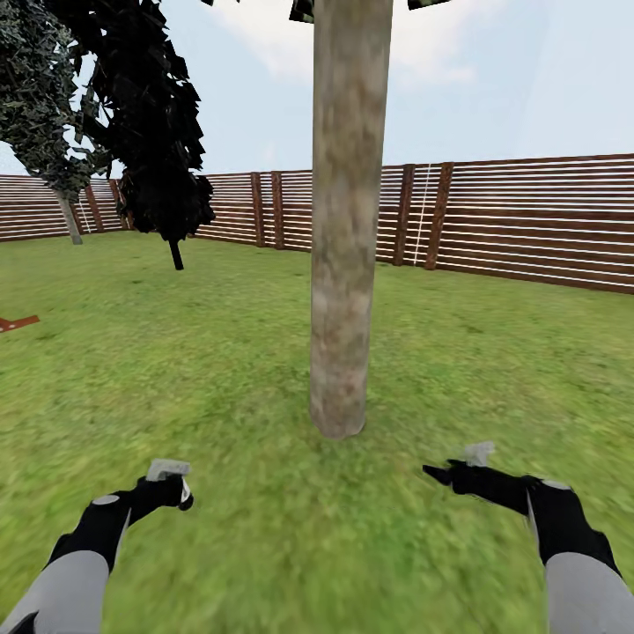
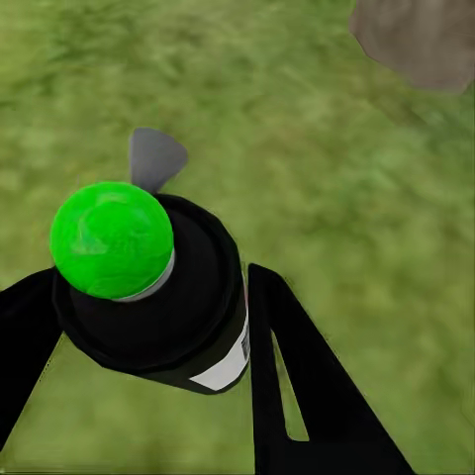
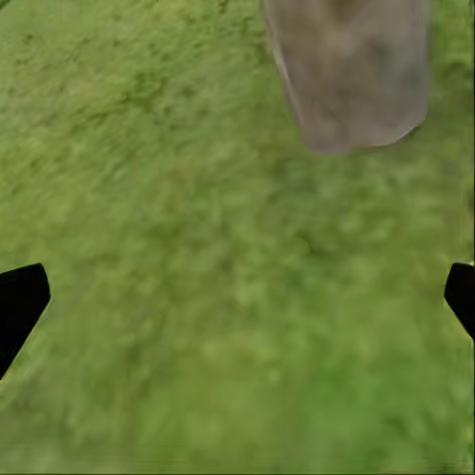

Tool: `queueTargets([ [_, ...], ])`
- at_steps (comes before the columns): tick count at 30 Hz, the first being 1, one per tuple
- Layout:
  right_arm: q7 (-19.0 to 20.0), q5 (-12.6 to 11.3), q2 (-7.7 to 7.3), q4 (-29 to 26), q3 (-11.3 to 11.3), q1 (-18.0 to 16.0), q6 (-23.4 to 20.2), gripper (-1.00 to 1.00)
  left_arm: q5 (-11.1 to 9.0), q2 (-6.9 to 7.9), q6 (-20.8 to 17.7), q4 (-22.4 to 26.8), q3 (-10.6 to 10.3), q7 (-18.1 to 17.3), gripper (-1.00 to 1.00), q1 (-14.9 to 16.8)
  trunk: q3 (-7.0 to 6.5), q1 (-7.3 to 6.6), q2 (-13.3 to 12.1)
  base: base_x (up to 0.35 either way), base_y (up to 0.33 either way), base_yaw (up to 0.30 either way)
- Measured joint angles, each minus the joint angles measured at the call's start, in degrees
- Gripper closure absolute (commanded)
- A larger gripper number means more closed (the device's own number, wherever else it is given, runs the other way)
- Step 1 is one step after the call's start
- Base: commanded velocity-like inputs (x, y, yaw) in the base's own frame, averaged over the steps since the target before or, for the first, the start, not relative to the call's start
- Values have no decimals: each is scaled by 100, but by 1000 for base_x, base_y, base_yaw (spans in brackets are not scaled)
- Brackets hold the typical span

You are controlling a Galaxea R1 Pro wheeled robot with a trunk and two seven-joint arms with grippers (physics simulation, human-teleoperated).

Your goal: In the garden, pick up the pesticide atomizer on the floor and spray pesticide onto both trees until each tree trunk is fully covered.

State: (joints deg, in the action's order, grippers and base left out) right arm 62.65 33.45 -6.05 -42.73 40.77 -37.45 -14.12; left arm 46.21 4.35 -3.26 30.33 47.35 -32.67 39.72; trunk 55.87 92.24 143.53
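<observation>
Between the left gripper [image 2: 148,327] fingers, the pesticide atomizer [image 2: 148,287] is clamped, green cap up. Ahead on the lawn [image 1: 220,370], the tree trunk [image 1: 346,220] is seen. Right gripper [image 3: 237,297] is held spread, empty.

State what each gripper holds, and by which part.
Left gripper clamps the atomizer by its black body, below the green cap. Right gripper is open, holding nothing.

Head view faces the tree trunk [image 1: 345,220] nearby; both wrist views share its base.
</observation>
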Motion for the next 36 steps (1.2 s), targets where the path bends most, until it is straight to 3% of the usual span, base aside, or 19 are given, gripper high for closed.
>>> queueTargets([
  [3, -524, 10, -80, -12, 1225, 1, 113, -100, 2, -70, -7, -1, 20, 82, 100, 0, 0, 0, 0, 0, 0, 0],
  [6, -1690, 14, -123, -35, 2182, 2, 159, -100, 24, -393, -68, 0, 19, 341, 100, -1, 0, 0, 0, 0, 0, 0],
  [8, -2556, 33, -125, -91, 2473, 1, 284, -100, 45, -586, -408, 5, 10, 815, 100, -1, 0, 0, 0, 0, 0, 0],
  [9, -3220, 38, -125, -101, 2524, 1, 455, -100, 47, -638, -640, 7, 4, 1131, 100, -1, 0, 0, 0, 0, 0, 0],
  [10, -3636, 41, -125, -106, 2544, 1, 599, -100, 41, -673, -787, 7, -1, 1340, 100, 0, 0, 0, 0, 0, 0, 0],
  [12, -4235, 54, -129, -108, 2565, 1, 896, -100, 41, -741, -1082, 7, -2, 1719, 100, 0, 0, 0, 0, 0, 0, 0],
  [13, -4298, 58, -128, -107, 2563, 1, 928, -100, 38, -748, -1115, 8, -1, 1760, 100, 0, 0, 0, 0, 0, 0, 0],
  [18, -4290, 197, -128, -104, 2559, 1, 976, -100, 31, -752, -1164, 8, 18, 1814, 100, 0, 0, 0, 0, 0, 0, 0],
  [20, -4021, 210, -169, 14, 2561, 1, 979, -100, 34, -752, -1167, 8, 16, 1816, 100, 0, 0, 0, 0, 0, 0, 0],
  [21, -3555, 211, -396, 216, 2565, 1, 980, -100, 36, -751, -1168, 9, 12, 1816, 100, 0, 0, 0, 0, 0, 0, 0],
  [24, -2306, 198, -1297, 918, 2567, 0, 981, -100, 35, -751, -1174, 13, -62, 1793, 100, -1, 0, 0, 0, 0, 0, 0],
  [25, -2094, 197, -1492, 1090, 2562, 1, 984, -100, 33, -751, -1176, 15, -157, 1783, 100, 2, 0, 0, 0, 0, 0, 0],
  [26, -1985, 201, -1578, 1177, 2556, 1, 984, -100, 31, -752, -1177, 16, -317, 1778, 100, 1, 0, 0, 0, 0, 0, 0],
  [28, -1901, 197, -1639, 1238, 2557, 1, 982, -100, 26, -749, -1182, 15, -666, 1775, 100, 1, 0, 0, 0, 0, 0, 0],
  [31, -1870, 196, -1657, 1252, 2558, 1, 961, -100, 23, -744, -1241, 3, -914, 1772, 100, 0, 0, 0, 0, 156, 0, 0],
  [33, -1864, 194, -1658, 1256, 2557, 1, 948, -100, 32, -746, -1629, -1, -985, 1755, 100, 0, 0, 0, 0, 291, 0, 0],
  [36, -1862, 203, -1655, 1252, 2551, 1, 925, -100, 18, -778, -2556, 21, -1194, 1264, 100, 16, 0, 0, 0, 249, 0, -85],
])
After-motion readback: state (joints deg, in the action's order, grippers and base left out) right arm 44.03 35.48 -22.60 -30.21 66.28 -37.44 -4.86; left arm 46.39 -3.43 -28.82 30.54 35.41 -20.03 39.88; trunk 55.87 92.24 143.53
